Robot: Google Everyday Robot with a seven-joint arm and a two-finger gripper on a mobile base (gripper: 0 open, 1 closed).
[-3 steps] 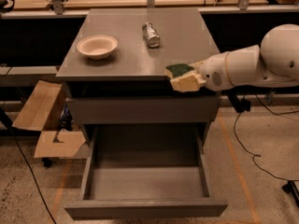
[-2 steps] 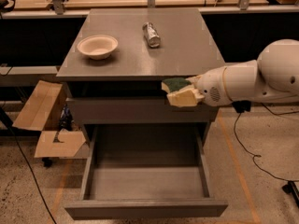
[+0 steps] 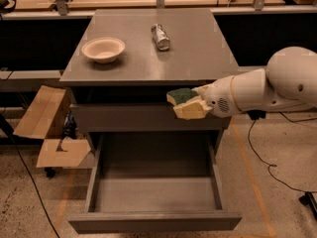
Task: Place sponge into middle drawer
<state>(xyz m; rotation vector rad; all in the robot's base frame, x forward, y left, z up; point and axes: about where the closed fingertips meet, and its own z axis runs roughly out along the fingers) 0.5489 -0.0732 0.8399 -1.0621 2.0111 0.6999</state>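
Green-and-yellow sponge (image 3: 182,96) sits gripped in my end effector (image 3: 194,106) above the open middle drawer (image 3: 153,221); I'm mid-carry, and next I reckon it needs lowering inside before release.

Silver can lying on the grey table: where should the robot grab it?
Probably around its round middle, from above, pinching its left and right sides: the silver metal can lies on its side, ends pointing near and far. The gripper holds the green-and-yellow sponge above the open grey drawer.
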